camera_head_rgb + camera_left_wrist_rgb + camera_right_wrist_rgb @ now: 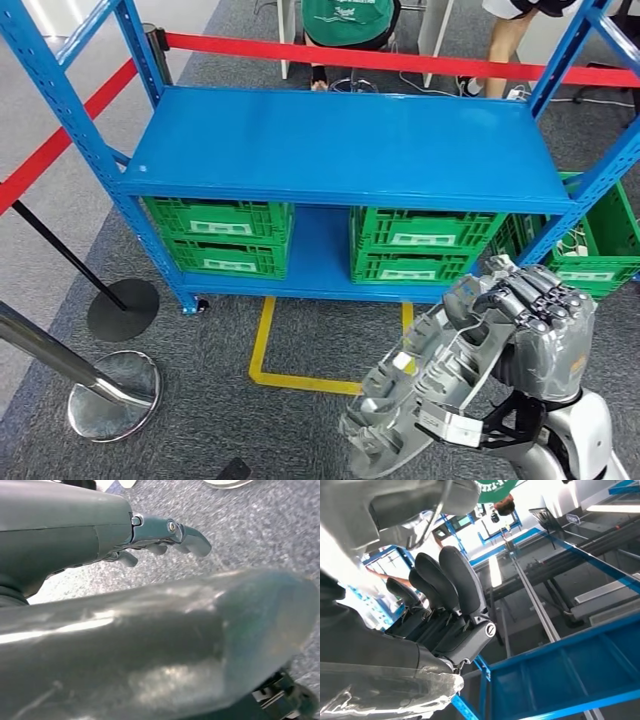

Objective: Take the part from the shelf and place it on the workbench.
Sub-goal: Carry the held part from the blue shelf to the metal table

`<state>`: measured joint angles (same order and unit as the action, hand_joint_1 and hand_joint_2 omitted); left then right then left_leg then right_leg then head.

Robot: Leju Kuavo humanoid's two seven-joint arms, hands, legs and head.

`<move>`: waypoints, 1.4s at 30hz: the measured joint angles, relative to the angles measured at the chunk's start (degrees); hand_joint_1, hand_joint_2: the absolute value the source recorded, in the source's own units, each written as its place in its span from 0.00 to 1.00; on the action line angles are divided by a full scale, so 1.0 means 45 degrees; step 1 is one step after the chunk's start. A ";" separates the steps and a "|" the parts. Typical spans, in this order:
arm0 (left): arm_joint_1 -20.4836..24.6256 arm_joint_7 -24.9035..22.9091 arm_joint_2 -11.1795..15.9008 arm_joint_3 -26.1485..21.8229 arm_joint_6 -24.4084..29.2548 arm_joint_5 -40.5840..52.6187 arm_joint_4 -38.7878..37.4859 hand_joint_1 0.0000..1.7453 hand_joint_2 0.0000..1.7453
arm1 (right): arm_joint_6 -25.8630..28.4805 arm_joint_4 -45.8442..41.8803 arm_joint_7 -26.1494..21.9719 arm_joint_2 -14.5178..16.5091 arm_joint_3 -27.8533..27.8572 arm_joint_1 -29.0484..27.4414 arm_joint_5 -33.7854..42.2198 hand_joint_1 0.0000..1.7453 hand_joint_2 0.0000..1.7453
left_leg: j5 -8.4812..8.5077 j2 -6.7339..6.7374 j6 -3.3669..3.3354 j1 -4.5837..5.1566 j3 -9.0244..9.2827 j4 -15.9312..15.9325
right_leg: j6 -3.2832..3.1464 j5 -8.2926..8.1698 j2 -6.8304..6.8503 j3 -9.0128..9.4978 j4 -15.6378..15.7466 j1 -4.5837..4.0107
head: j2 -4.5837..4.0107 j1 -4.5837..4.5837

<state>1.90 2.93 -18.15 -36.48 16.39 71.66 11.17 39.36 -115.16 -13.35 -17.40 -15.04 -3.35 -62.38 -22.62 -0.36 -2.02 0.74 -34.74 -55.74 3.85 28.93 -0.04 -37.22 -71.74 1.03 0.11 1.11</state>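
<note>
The right hand [528, 300] has its fingers curled over the upper edge of the part [423, 385], a grey ribbed casting that hangs in front of the robot, clear of the blue shelf [340, 150] and above the carpet. So the taking looks done, and the step in hand is the carry to the tabletop. The right wrist view shows the dark fingers [452, 585] wrapped round the part's edge, though how firm the hold is I cannot judge from here. The left hand [166, 532] hangs over the floor with its fingers stretched out and loosely apart, holding nothing. No tabletop shows in front; on the shelf's lower level and beside its right end are green crates, and beyond the shelf is a red barrier tape [377, 58]. The next move likely calls for turning away from the shelf while keeping the long part level and clear of the shelf's posts.
</note>
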 joint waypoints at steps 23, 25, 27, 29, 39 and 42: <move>0.0053 -0.0251 -0.0019 0.0029 -0.0047 0.0182 -0.0002 0.00 0.00 | -0.0154 -0.0092 -0.0453 0.0007 0.0651 -0.0537 0.0718 1.00 1.00 | -0.1099 -0.0039 0.0196 -0.0097 0.1383 0.0116 | -0.0007 -0.1717 0.0034 -0.0250 0.3114 0.0062 | 0.0000 -0.0137; 0.0055 -0.0253 -0.0023 0.0025 -0.0057 0.0179 -0.0004 0.00 0.00 | -0.0171 -0.0089 -0.0461 0.0010 0.0651 -0.0585 0.0718 1.00 1.00 | -0.0787 -0.0007 0.0015 -0.0102 0.1069 0.0122 | 0.0061 -0.0511 0.0028 -0.0621 0.2017 0.0064 | 0.0000 -0.0116; 0.0056 -0.0253 -0.0023 0.0028 -0.0062 0.0177 -0.0005 0.00 0.00 | -0.0175 -0.0087 -0.0461 0.0010 0.0651 -0.0594 0.0719 1.00 1.00 | -0.0496 0.0009 -0.0048 -0.0068 0.0729 0.0105 | 0.0095 0.0591 0.0024 -0.0938 0.0265 0.0040 | 0.0000 -0.0073; 0.0055 -0.0253 -0.0024 0.0029 -0.0062 0.0176 -0.0005 0.00 0.00 | -0.0177 -0.0087 -0.0461 0.0010 0.0651 -0.0597 0.0719 1.00 1.00 | -0.0205 0.0019 -0.0041 -0.0030 0.0357 0.0088 | 0.0084 0.0548 0.0023 -0.0735 -0.0546 0.0032 | 0.0000 -0.0070; 0.0052 -0.0253 -0.0012 0.0030 -0.0062 0.0178 -0.0005 0.00 0.00 | -0.0188 -0.0121 -0.0475 0.0010 0.0651 -0.0560 0.0709 1.00 1.00 | 0.0072 -0.0011 0.0560 -0.0042 -0.0672 -0.0422 | -0.0456 -0.0245 0.0008 0.1984 0.3536 -0.0065 | 0.0000 -0.0125; 0.0057 -0.0253 -0.0005 0.0033 -0.0062 0.0171 -0.0005 0.00 0.00 | -0.0191 -0.0121 -0.0476 0.0010 0.0651 -0.0569 0.0708 1.00 1.00 | -0.1821 -0.0003 0.0726 -0.0096 -0.1278 -0.2797 | -0.0623 -0.0714 0.0036 0.1465 0.3499 -0.0083 | 0.0000 -0.0175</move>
<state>2.16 1.79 -18.17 -36.33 16.11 72.43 11.15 38.51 -115.71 -15.50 -17.35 -12.11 -5.91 -59.19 -30.81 -0.38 1.25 0.30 -40.49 -68.33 1.05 25.71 0.13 -30.63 -56.00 0.66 0.11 0.33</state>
